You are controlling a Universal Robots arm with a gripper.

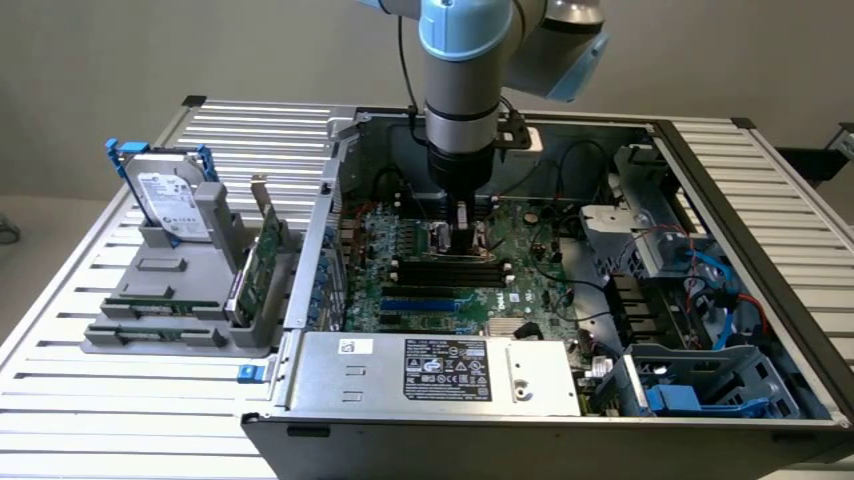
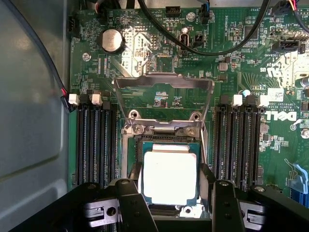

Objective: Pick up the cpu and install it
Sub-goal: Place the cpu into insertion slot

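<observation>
The cpu (image 2: 170, 169), a small square chip with a pale silver top, sits between my gripper's (image 2: 170, 176) two black fingers (image 2: 129, 193), whose tips press against its opposite sides. It hangs level right over the open socket (image 2: 164, 135) on the green motherboard (image 2: 275, 154). The socket's metal load plate (image 2: 163, 81) stands swung up behind it. In the exterior view my gripper (image 1: 463, 243) reaches straight down into the open computer case (image 1: 667, 135), at the middle of the board; the cpu is too small to make out there.
Black memory slots (image 2: 94, 140) flank the socket on both sides. Black cables (image 2: 227, 46) loop over the board's far part. A silver power supply (image 1: 441, 370) fills the case's front. Outside the case, a grey rack (image 1: 167, 300) holds a hard drive (image 1: 174, 200) and green cards (image 1: 267, 260).
</observation>
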